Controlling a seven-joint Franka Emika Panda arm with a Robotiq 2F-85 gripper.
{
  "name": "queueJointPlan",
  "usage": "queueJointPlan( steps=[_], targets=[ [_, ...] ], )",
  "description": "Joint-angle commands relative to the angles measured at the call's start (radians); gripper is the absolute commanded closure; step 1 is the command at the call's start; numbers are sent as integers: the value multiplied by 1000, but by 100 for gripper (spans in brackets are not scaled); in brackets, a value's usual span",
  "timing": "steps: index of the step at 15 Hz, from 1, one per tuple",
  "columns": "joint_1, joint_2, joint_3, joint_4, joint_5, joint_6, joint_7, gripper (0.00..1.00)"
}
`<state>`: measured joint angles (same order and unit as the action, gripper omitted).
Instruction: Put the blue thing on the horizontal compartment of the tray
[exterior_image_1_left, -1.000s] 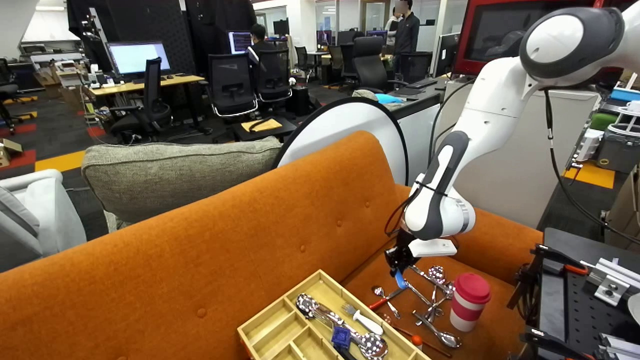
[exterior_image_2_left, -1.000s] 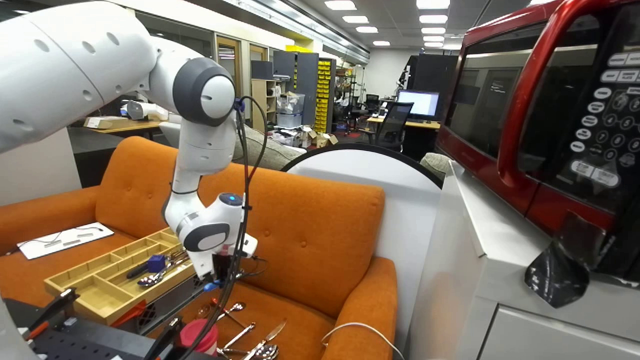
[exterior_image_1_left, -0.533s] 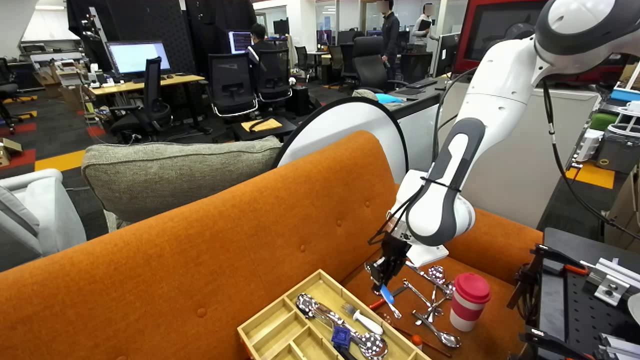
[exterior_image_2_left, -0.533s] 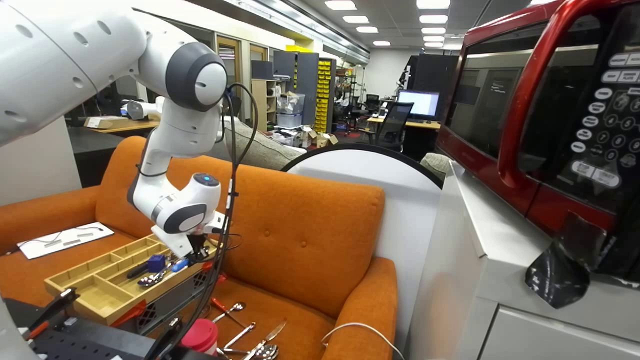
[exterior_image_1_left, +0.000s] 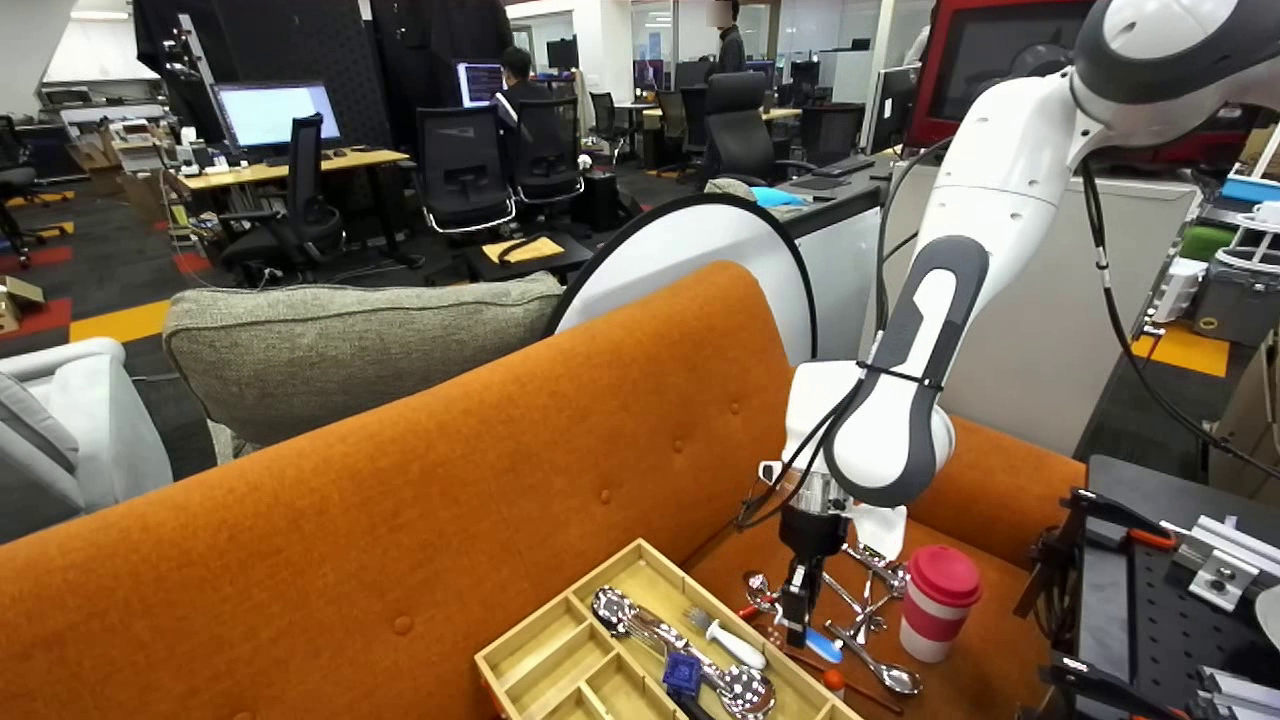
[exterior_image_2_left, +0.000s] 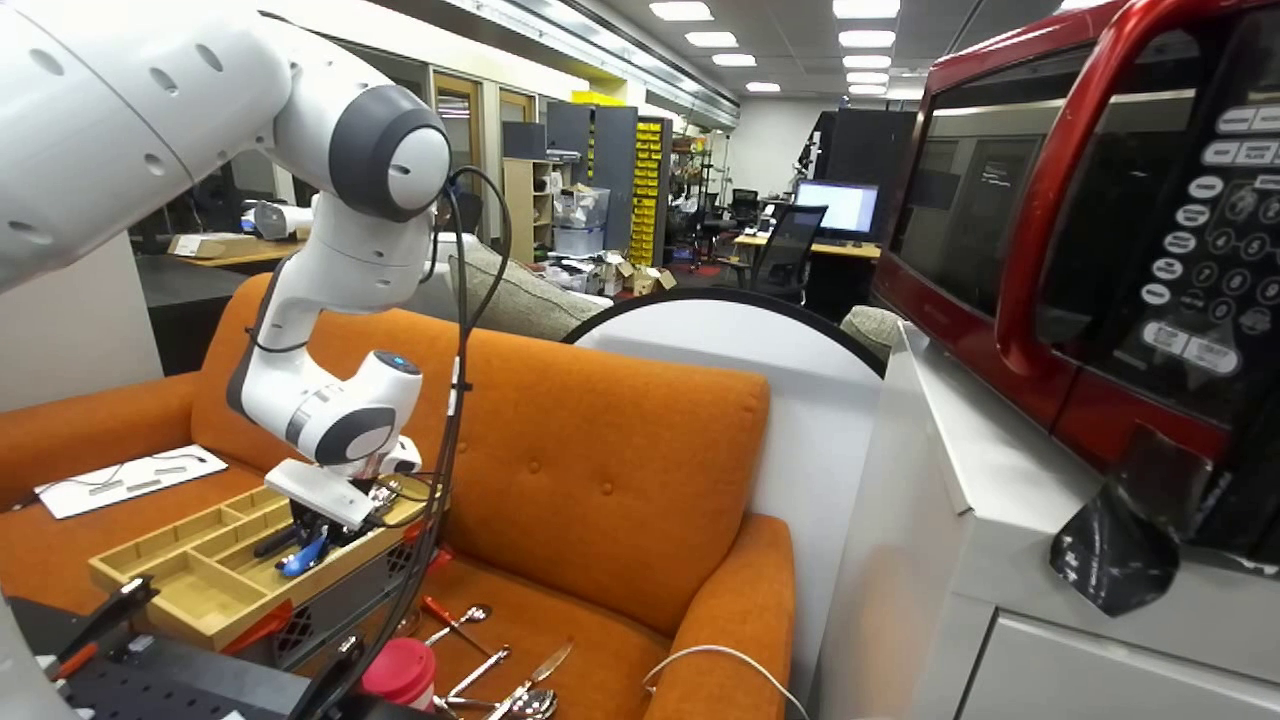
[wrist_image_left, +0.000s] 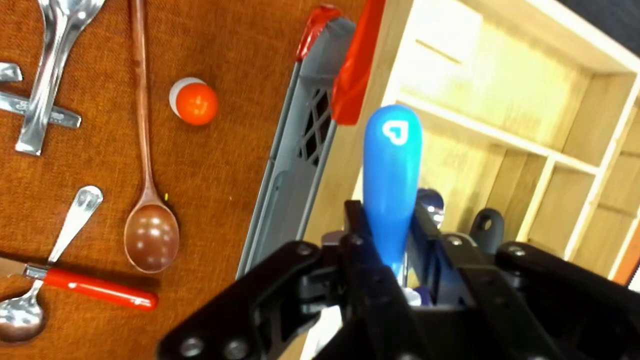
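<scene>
The blue thing is a rounded handle with a white heart mark (wrist_image_left: 392, 170); it also shows in both exterior views (exterior_image_1_left: 825, 647) (exterior_image_2_left: 305, 555). My gripper (wrist_image_left: 389, 212) is shut on it, with a black finger on either side; its far end is hidden. The gripper (exterior_image_1_left: 798, 615) points down, raised near the side of the pale yellow tray (exterior_image_1_left: 560, 598). In the wrist view the handle overlaps the tray's side wall. The horizontal compartment (wrist_image_left: 530, 92) lies beyond the handle's tip, behind a divider; it also shows in an exterior view (exterior_image_2_left: 205, 600), with nothing seen in it.
The tray's long section holds a dark blue cube (exterior_image_1_left: 683, 675), a white-handled fork (exterior_image_1_left: 738, 645) and silver spoons. A grey crate (wrist_image_left: 300, 160) supports it. On the orange sofa lie a wooden spoon (wrist_image_left: 151, 237), an orange ball (wrist_image_left: 197, 103) and silver cutlery. A pink-lidded cup (exterior_image_1_left: 940, 600) stands nearby.
The gripper has carried the blue thing from above the loose cutlery to beside and over the tray's side. The wrist has turned to point straighter down, and the handle has swung round.
</scene>
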<state>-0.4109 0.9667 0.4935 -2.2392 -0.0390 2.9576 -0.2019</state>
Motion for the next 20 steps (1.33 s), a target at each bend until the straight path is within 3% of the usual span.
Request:
queueJointPlan(
  steps=[1, 8, 9, 11, 20],
  targets=[
    [11, -7, -8, 1, 29, -23, -48, 77],
    [12, -18, -11, -2, 25, -39, -69, 77],
    [3, -14, -3, -4, 25, -38, -76, 94],
    [25, -21, -5, -4, 3, -53, -103, 94],
    [299, -41, -32, 47, -130, -126, -213, 94]
  ],
)
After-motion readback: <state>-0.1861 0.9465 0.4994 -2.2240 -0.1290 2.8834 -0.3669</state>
